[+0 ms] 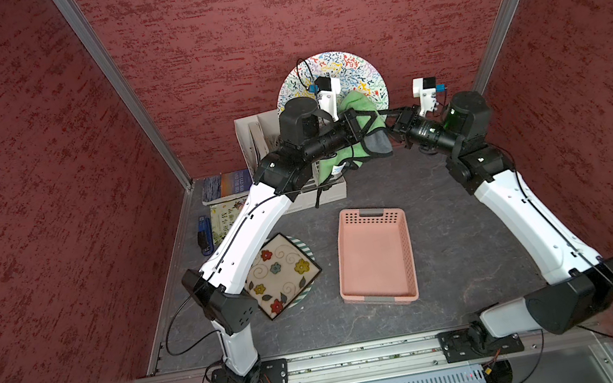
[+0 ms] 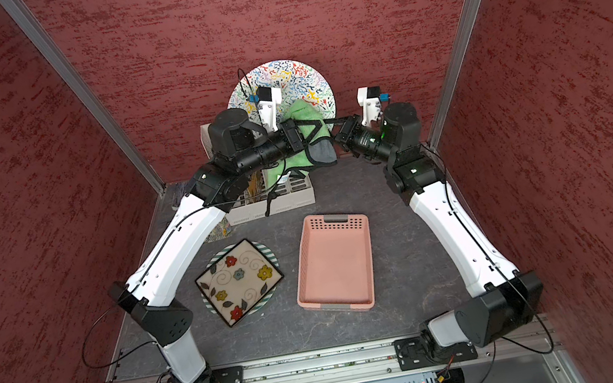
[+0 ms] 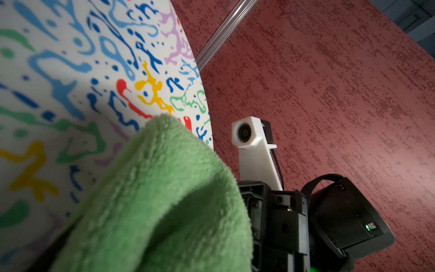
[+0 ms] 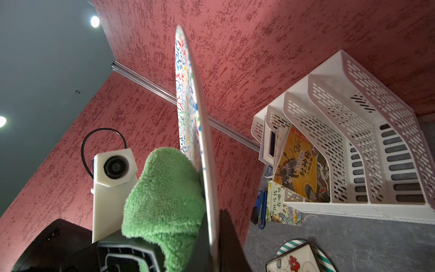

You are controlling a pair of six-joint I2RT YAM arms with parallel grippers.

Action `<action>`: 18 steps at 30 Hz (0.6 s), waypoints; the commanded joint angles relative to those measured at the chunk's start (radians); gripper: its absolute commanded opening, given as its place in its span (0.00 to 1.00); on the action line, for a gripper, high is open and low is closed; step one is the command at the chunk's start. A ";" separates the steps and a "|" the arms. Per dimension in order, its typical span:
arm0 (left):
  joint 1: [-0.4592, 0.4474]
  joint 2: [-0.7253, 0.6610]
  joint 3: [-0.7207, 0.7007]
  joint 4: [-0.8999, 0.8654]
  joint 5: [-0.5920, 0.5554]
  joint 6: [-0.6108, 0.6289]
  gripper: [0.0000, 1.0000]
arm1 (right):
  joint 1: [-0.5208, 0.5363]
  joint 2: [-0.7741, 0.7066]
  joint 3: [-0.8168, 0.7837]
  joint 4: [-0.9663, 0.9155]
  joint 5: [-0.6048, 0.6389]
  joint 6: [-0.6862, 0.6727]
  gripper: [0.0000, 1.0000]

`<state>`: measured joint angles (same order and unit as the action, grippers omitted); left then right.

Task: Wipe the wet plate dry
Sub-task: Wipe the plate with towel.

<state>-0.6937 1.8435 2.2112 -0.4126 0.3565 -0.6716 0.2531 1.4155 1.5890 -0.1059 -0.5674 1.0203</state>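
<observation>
We are pinching the lower rim of the round white plate with multicoloured squiggles (image 1: 343,68) in our right pincer (image 1: 389,115). In the right wrist view its jaws are pressing on both faces of the edge. We are holding the plate upright on edge in the air, above the back of the dark grey surface (image 1: 452,240) and in front of the red back wall (image 1: 308,11).

Our left pincer (image 1: 369,123) is closed on the fluffy green microfibre cloth (image 1: 360,107). We are pressing the cloth against the plate's patterned face, just beside the right pincer.

A pink plastic basket (image 1: 374,257) is lying on the surface between our arms. A square flowered dish (image 1: 281,277) is resting on a round green-striped plate (image 1: 301,244) beside our left arm. A white slotted file rack (image 1: 258,137) is standing behind that arm.
</observation>
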 commanded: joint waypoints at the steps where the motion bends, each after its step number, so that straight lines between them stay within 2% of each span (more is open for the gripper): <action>1: 0.006 0.019 0.017 -0.215 -0.098 0.055 0.00 | 0.029 -0.050 0.130 0.115 -0.028 -0.035 0.00; 5: 0.085 -0.077 -0.033 -0.381 -0.382 0.087 0.00 | 0.031 -0.103 0.107 -0.010 -0.035 -0.161 0.00; 7: 0.128 -0.118 -0.073 -0.390 -0.418 0.104 0.00 | 0.041 -0.130 0.063 -0.017 -0.089 -0.196 0.00; 10: 0.188 -0.128 -0.058 -0.362 -0.310 0.136 0.00 | 0.108 -0.157 0.037 -0.162 -0.151 -0.344 0.00; 13: 0.223 -0.082 0.005 -0.336 -0.118 0.169 0.00 | 0.205 -0.165 0.002 -0.325 -0.127 -0.488 0.00; 15: 0.223 -0.035 0.062 -0.339 0.002 0.171 0.00 | 0.224 -0.175 -0.033 -0.280 -0.130 -0.469 0.00; 18: 0.192 0.031 0.109 -0.368 0.072 0.153 0.00 | 0.224 -0.151 0.036 -0.245 -0.097 -0.458 0.00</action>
<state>-0.4744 1.7885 2.3135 -0.7155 0.2897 -0.5404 0.4450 1.2968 1.5417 -0.4843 -0.5617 0.6472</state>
